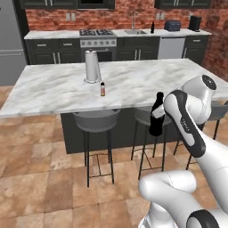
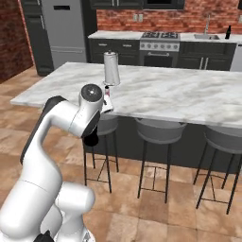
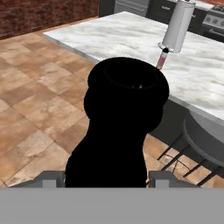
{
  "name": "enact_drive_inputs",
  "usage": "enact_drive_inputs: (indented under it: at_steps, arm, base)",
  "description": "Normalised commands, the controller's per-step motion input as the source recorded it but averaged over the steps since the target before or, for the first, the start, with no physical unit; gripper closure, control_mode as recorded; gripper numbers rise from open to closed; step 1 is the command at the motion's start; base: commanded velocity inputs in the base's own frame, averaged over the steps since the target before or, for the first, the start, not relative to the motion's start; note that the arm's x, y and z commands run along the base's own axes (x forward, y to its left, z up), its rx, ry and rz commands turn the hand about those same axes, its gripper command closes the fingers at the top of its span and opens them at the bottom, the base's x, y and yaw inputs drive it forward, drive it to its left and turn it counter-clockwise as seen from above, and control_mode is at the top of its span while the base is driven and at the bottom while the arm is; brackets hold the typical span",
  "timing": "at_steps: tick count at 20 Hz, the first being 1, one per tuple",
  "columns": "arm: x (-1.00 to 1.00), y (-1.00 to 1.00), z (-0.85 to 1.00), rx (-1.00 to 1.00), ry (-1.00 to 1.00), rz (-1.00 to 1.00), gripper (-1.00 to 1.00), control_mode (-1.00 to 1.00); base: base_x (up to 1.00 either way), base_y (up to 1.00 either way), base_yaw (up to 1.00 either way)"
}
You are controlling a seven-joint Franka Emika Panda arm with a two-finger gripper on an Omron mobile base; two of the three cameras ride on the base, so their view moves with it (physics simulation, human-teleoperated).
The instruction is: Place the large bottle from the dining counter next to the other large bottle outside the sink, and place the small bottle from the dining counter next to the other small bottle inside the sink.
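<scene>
Left base view, read left to right from the dining counter (image 1: 58,89) as landmark. Paper towel roll (image 1: 92,66): upright white cylinder on a round base, left of counter centre. Small bottle (image 1: 103,89): just beside the roll toward the near edge, slim, reddish body with dark cap, upright and untouched on the marble. Large bottle (image 1: 156,116): off the counter, carried in the air just in front of the near edge, above the stools (image 1: 95,120); glossy black, rounded shoulders, narrow neck. Held upright, probably so it travels steadily and sets down on its base. Far behind the counter, right of the stove: sink (image 1: 135,32) with another dark bottle (image 1: 152,27) standing just beside it, likely the partner for the carried one.

Hand view: gripper (image 3: 107,177) clamped on the large bottle around its middle, one finger showing at each flank, black silhouette rising between them. Mid-body grip presumably leaves neck and shoulder free.

Right base view: roll (image 2: 111,68) on the counter's left part, arm in front of the near edge hiding most of the carried bottle.

Materials: counter white-grey veined marble, smooth; stools grey seats on thin dark legs; floor tan stone tile; back wall red brick.

Judged stage: large bottle lifted, transport to the sink side pending; small bottle not yet begun.
</scene>
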Motion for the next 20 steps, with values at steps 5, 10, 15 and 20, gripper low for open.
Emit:
enact_drive_inputs:
  at_steps: [5,10,15,20]
  arm:
    - [0.0,0.0,0.0,0.0,0.0,0.0,1.0,1.0]
    - [0.0,0.0,0.0,0.0,0.0,0.0,1.0,1.0]
    - [0.0,0.0,0.0,0.0,0.0,0.0,1.0,1.0]
    - [0.0,0.0,0.0,0.0,0.0,0.0,1.0,1.0]
  base:
    - [-0.04,-0.59,0.04]
    - [0.0,-0.71,0.03]
    - [0.02,-0.74,0.01]
    - [0.04,-0.79,0.01]
